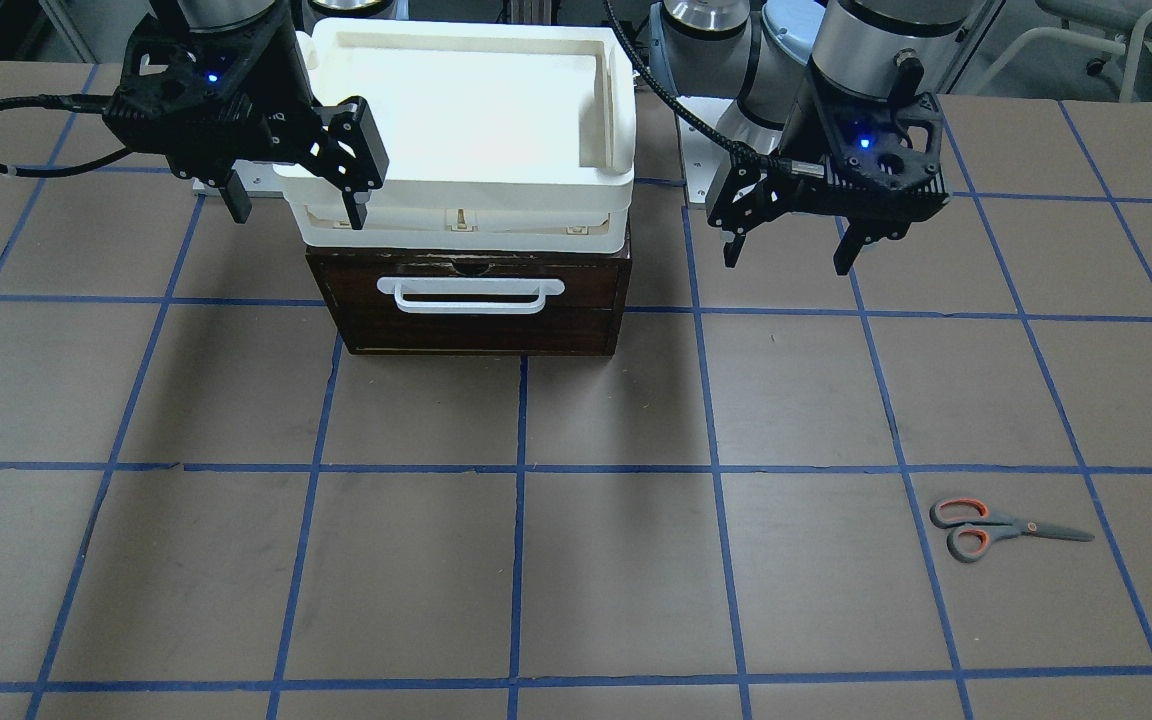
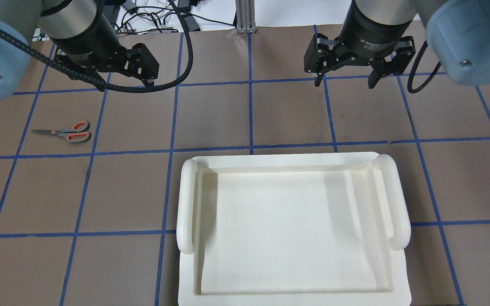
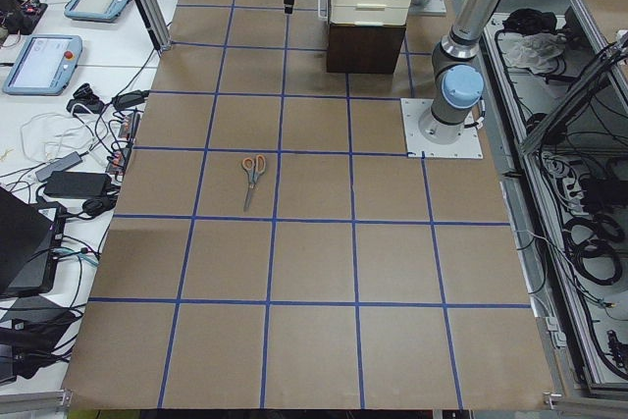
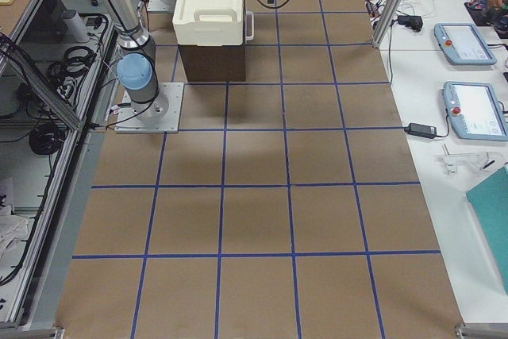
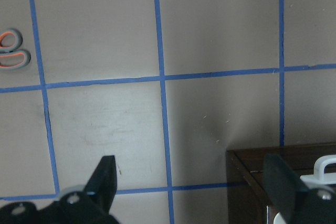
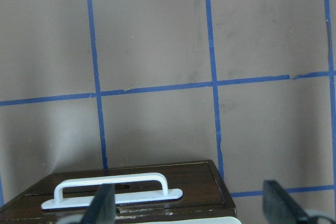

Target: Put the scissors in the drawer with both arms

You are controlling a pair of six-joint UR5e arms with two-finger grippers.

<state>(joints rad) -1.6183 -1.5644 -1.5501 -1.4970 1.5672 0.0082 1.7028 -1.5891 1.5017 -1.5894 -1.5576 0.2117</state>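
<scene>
The scissors (image 1: 996, 528) lie flat and closed on the brown table, far out on my left side; they also show in the overhead view (image 2: 64, 132) and their orange loops in the left wrist view (image 5: 10, 51). The dark brown drawer (image 1: 476, 300) is shut, its white bar handle (image 1: 471, 295) facing away from me. My left gripper (image 1: 788, 262) hangs open and empty above the table beside the drawer, well short of the scissors. My right gripper (image 1: 296, 215) is open and empty, raised at the drawer's other side, by the front corner of the bin on top.
A white plastic bin (image 2: 292, 229) sits on top of the drawer's case. The arm base plates (image 3: 442, 130) stand at the table's robot side. Benches with teach pendants (image 4: 468, 109) run along the operators' side.
</scene>
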